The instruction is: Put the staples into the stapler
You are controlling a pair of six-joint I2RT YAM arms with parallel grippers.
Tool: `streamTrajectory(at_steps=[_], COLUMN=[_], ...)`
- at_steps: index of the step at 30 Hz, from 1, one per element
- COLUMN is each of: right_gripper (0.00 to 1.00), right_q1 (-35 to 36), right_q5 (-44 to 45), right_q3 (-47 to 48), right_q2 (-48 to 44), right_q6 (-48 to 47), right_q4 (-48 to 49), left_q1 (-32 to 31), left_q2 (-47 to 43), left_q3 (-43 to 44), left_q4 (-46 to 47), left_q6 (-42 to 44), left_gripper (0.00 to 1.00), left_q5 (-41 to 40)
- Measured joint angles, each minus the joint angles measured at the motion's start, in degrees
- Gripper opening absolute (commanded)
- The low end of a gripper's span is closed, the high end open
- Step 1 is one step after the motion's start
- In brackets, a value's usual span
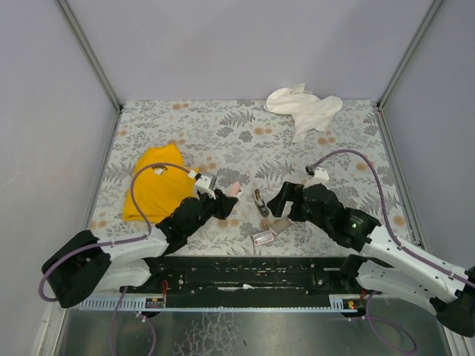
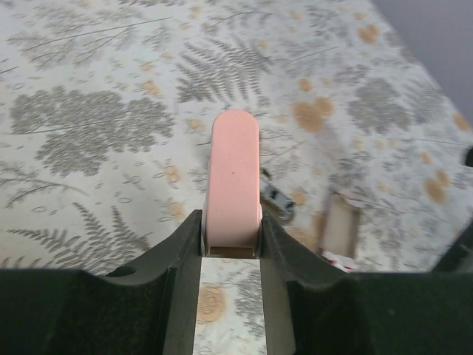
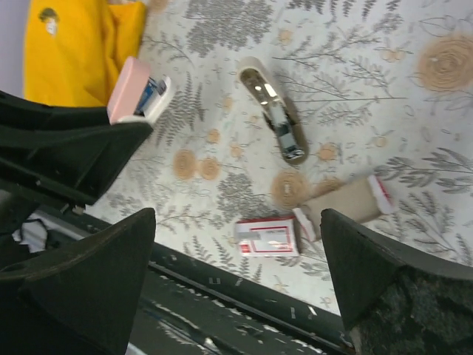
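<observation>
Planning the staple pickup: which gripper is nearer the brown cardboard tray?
Right. The right gripper hangs open close beside the tray; the left gripper, shut on the pink stapler, sits farther off on the tray's left.

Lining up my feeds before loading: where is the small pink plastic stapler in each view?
Top external: small pink plastic stapler, just left of centre.
Left wrist: dead centre, clamped in the left hand.
Right wrist: upper left.
Shared landmark: the silvery metal piece lying to its right.
</observation>
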Motion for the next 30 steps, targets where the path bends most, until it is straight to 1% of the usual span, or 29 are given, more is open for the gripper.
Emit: streamTrajectory(at_steps=[3,6,8,11,17,19,21,25,30], right_gripper=[0.98,0.94,0.91,0.82,0.74,0.72,0.70,0.66,0.58], right_q1=[0.00,0.00,0.00,0.00,0.00,0.00,0.00,0.00,0.00], right_q5=[1.88,2.84,3.19,3.23,2.93,2.51,1.95,1.51,0.17], right_q3=[-1.73,-4.24,-5.97,-8.20,-11.41,-11.30,-10.54,-7.41,-3.93], right_q2=[-0.81,0.09,2.51,7.78,16.70,19.30,22.56,28.85,34.18], right_q6=[-2.49,-4.98,-6.47,-8.41,-13.88,-16.06,-18.78,-23.54,-27.06], right_q4=[-0.94,-0.57,0.17,2.29,10.43,13.46,16.06,19.52,23.08], left_q1=[0.28,0.37,0.42,0.81,2.67,3.19,3.65,4.15,4.28], left_q2=[5.62,11.52,14.78,19.41,25.24,27.12,28.98,30.56,31.65], left_q3=[-0.07,0.39,0.85,1.77,3.17,3.74,4.17,4.22,4.22], left_q4=[3.65,6.80,7.98,9.40,11.72,12.24,12.63,13.66,14.95], left_q6=[0.94,1.88,2.43,3.19,5.07,5.44,5.73,5.86,5.62], left_gripper=[0.00,0.00,0.00,0.00,0.00,0.04,0.10,0.24,0.42], left_q5=[-3.65,-5.92,-6.56,-6.91,-6.60,-6.10,-5.60,-5.05,-4.31])
